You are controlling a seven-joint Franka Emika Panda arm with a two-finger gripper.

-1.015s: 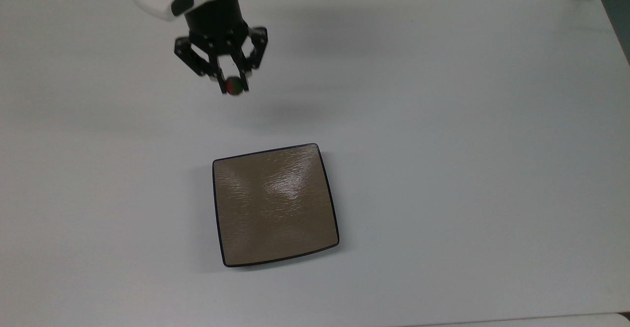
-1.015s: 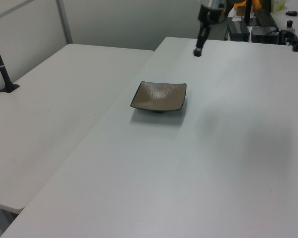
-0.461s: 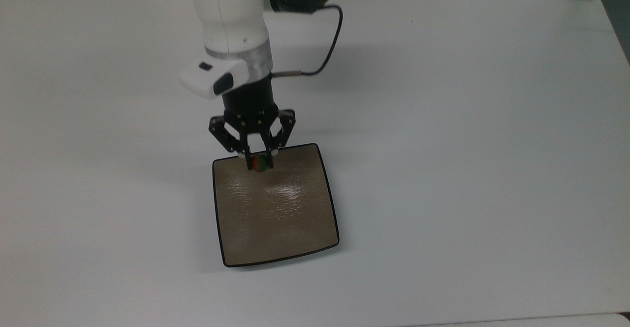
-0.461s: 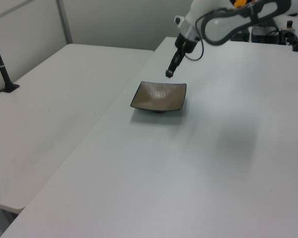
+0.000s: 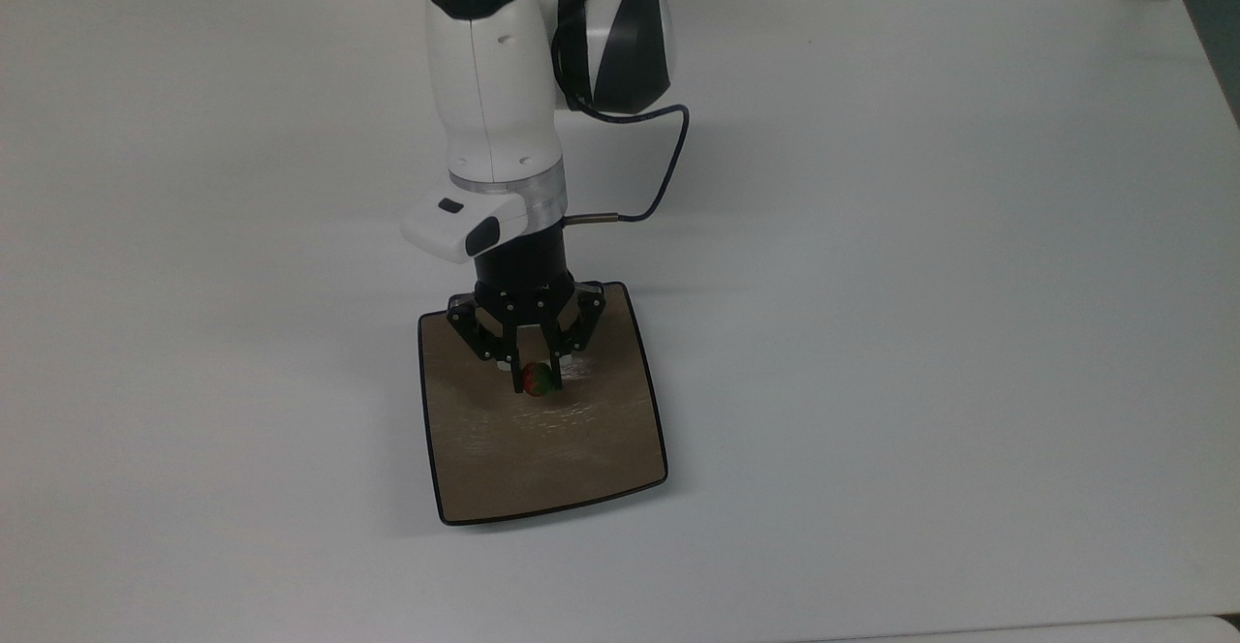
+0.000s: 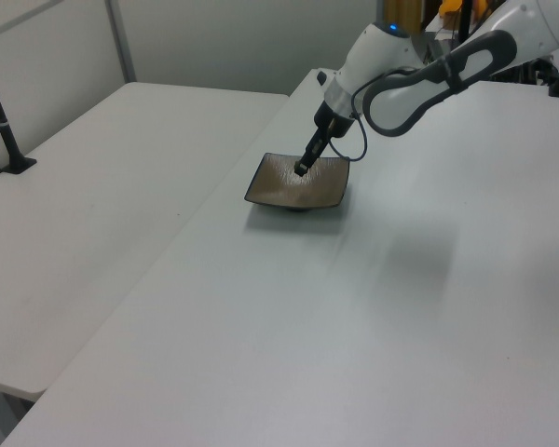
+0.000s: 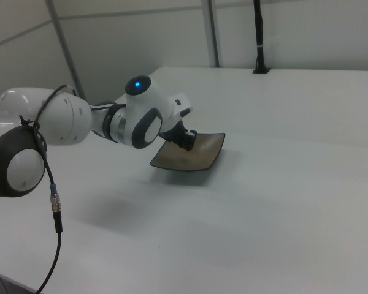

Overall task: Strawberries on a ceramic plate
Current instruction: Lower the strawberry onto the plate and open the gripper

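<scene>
Above the glossy tan square plate (image 5: pixel 542 449), the hand (image 5: pixel 536 383) pinches a tiny red, green-capped strawberry (image 5: pixel 539 380).

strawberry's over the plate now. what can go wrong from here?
1. The end effector is shut on the strawberry over the ceramic plate. The frames do not settle whether the berry touches the plate; released from a height, the small round berry could roll on the glossy surface.
2. The plate's edges curve up only slightly, so a rolling berry might slip onto the table.
3. Pushing lower could press the fingertips into the plate and tip it.
</scene>
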